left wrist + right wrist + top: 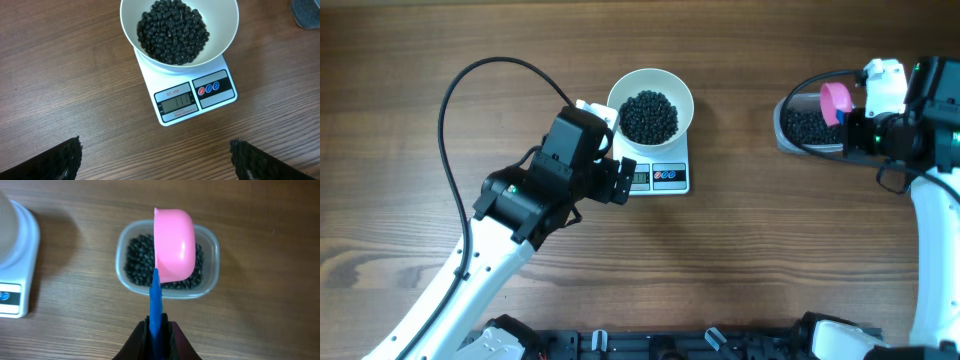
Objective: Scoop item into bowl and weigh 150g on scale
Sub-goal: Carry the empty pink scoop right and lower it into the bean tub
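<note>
Tub [215, 255]: under pink scoop [174, 242], table's [770, 250] right edge
Right claw [156, 330]: clamps scoop handle
Left claw [157, 162]: wide, empty
Table: wood

Robot lab bench, wooden table [770, 260], kitchen scale [662, 179], cabled white robot arm [485, 265]

Black pellets [172, 32] are contrasting with the white bowl [227, 25]; the white scale [150, 75] is showing red and blue buttons [208, 88]; the pink, blue-handled scoop [174, 242] is standing out against the brown wood-grain desk [60, 75].
</note>
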### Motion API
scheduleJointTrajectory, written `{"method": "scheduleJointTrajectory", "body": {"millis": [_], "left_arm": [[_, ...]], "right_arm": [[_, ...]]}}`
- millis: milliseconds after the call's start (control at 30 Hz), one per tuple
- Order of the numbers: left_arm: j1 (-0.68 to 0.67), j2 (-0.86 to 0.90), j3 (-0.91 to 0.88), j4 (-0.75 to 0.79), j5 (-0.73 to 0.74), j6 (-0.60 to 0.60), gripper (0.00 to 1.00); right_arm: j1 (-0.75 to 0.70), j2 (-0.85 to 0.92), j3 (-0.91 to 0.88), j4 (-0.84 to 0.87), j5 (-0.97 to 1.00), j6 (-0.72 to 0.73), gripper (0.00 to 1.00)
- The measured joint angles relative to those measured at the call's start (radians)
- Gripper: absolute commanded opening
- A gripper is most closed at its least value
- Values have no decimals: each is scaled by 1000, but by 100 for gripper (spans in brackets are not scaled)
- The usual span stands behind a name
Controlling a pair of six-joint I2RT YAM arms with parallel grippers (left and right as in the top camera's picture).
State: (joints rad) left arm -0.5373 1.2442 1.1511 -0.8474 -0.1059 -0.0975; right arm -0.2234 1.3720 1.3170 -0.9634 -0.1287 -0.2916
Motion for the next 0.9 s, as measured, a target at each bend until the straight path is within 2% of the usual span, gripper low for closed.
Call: {"method": "scheduleJointTrajectory", "body": {"millis": [233,433,900], "left_arm": [[0,0,0,0,0,0,100],[0,0,0,0,0,0,100],[0,0,0,0,0,0,100]], "right_arm": [[-11,96,0,32,5,0,4],[-11,195,0,51,92,0,4],[-11,261,0,101,79,0,4]]}}
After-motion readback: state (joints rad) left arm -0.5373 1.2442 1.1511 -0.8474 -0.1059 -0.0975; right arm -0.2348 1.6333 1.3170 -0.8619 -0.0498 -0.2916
